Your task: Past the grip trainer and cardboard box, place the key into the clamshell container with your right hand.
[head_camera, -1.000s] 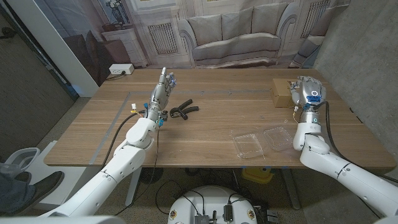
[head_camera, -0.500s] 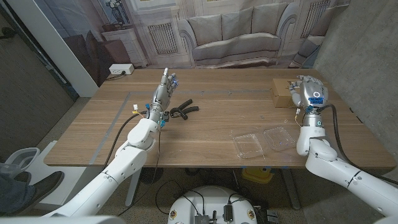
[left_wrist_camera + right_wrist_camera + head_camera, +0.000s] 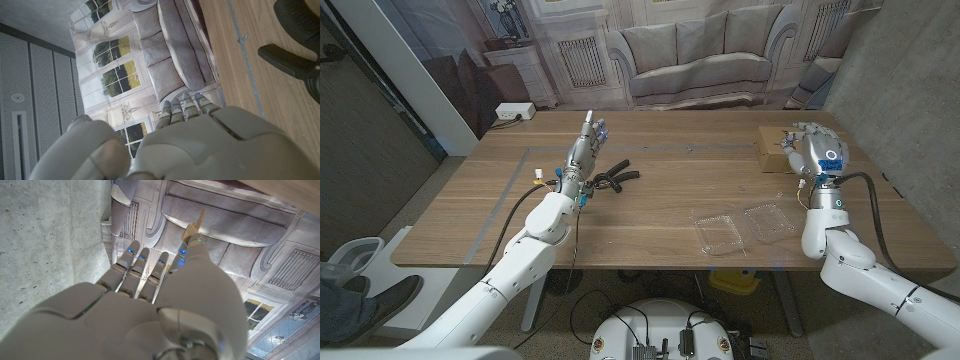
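Now right hand pinching key, raised over cardboard box

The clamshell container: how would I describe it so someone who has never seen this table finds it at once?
On the wooden table, look along the near edge towards the robot's right side. There the clamshell container lies open, two clear plastic halves side by side. It is see-through and flat, unlike the brown cardboard box further back by the right hand, or the black grip trainer by the left hand.

Right hand raised, fingers pinching — left hand upright, fingers straight
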You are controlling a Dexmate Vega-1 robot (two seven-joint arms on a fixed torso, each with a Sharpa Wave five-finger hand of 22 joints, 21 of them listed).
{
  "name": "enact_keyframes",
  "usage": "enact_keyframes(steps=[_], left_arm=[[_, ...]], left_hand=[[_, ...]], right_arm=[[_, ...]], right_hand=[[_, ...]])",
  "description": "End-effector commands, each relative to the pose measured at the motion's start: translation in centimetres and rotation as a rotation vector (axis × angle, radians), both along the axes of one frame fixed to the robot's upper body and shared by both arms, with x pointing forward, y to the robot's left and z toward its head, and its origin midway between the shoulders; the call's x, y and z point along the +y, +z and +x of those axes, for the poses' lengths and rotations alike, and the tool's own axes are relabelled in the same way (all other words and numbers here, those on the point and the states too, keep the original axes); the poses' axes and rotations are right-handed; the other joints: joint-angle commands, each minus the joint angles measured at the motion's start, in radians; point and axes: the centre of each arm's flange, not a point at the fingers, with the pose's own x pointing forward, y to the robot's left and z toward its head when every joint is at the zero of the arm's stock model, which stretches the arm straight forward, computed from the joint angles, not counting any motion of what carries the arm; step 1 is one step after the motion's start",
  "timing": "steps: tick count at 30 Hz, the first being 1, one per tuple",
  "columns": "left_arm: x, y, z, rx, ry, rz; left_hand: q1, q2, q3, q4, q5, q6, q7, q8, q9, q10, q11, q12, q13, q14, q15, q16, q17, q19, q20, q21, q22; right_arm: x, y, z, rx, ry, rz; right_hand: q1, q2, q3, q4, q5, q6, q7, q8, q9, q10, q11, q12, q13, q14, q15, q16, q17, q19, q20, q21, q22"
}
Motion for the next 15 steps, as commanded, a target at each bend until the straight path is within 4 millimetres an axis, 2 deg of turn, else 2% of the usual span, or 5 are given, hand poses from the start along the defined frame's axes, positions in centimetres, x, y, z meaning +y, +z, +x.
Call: enact_keyframes(steps=[1,15], left_arm=[[0.2,0.0,-0.5,-0.006,0.001,-0.002],[-0.2,0.6,-0.3,-0.011,-0.013,0.002]], left_hand=[[0.001,0.006,-0.007,0.004,0.001,0.005,-0.002,-0.001,0.003,0.004,0.0,-0.003,0.002,0.007,0.002,0.003,0.003,-0.002,0.001,0.003,0.002],[0.004,0.008,-0.009,0.003,0.001,0.006,-0.002,-0.001,0.003,0.005,-0.001,-0.003,0.002,0.007,0.003,0.002,0.003,-0.002,0.001,0.003,0.002]], right_arm=[[0.9,-0.3,-2.3,0.025,0.033,0.024],[1.4,-0.8,-4.9,0.055,0.07,0.073]], right_hand=[[0.001,0.007,-0.011,0.001,-0.003,0.005,-0.011,0.008,0.005,-0.011,0.002,-0.005,0.002,-0.009,-0.155,-0.002,0.002,-0.006,-0.127,0.004,0.003],[-0.001,0.008,-0.021,0.006,-0.004,0.003,-0.012,0.008,0.008,-0.038,0.011,-0.021,0.002,-0.027,-0.152,-0.007,0.001,-0.01,-0.119,0.004,0.001]])
